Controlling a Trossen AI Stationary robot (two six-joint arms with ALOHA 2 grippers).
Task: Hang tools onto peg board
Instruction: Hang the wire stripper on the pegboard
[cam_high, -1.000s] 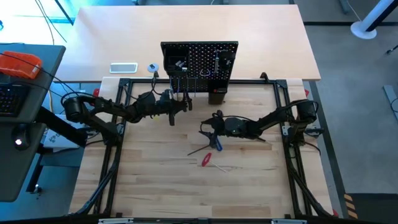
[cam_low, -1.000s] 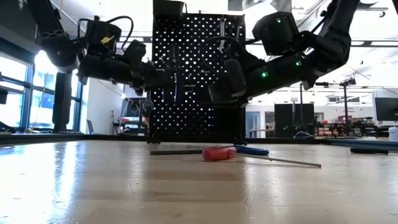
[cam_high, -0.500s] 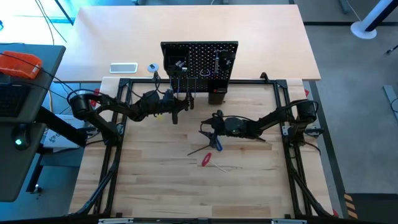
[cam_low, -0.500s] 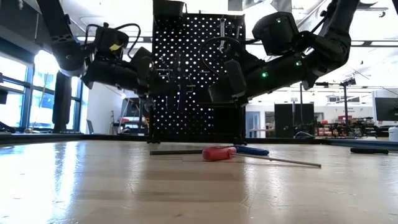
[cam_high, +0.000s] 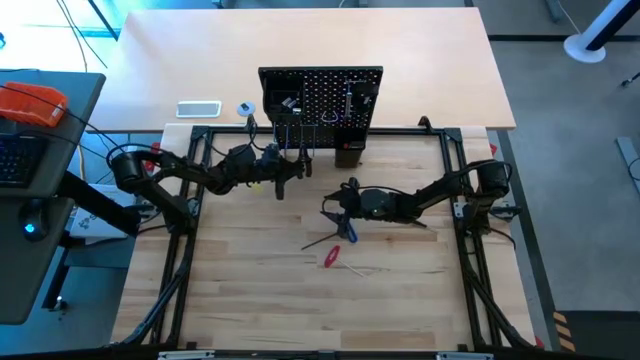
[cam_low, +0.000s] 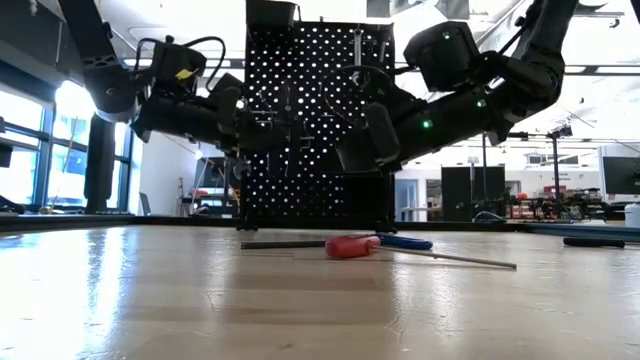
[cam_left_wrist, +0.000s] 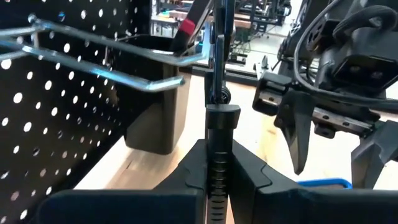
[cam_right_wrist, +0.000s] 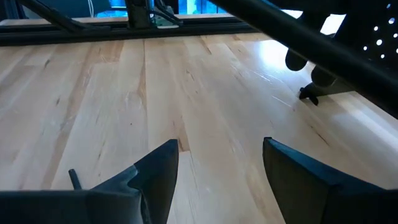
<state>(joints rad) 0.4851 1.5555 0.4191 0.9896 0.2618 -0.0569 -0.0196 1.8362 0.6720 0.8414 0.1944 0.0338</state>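
- Left gripper is up at the peg board, fingers pinched tight on a slim dark tool that stands upright between them. Can't really tell which tool it is.
- In the left wrist view that tool sits right beside the tips of two metal hooks sticking out of the board, with a small black bin just behind. Whether it touches a hook, I can't say.
- Right gripper hangs over the table in front of the board, fingers spread wide and holding nothing, just bare wood between them.
- On the table near the right gripper: red-handled screwdriver and blue-handled hex key, lying close together. From the low view they look crossed or touching.
- A few tools already hang on the board, including a silver wrench near the top.
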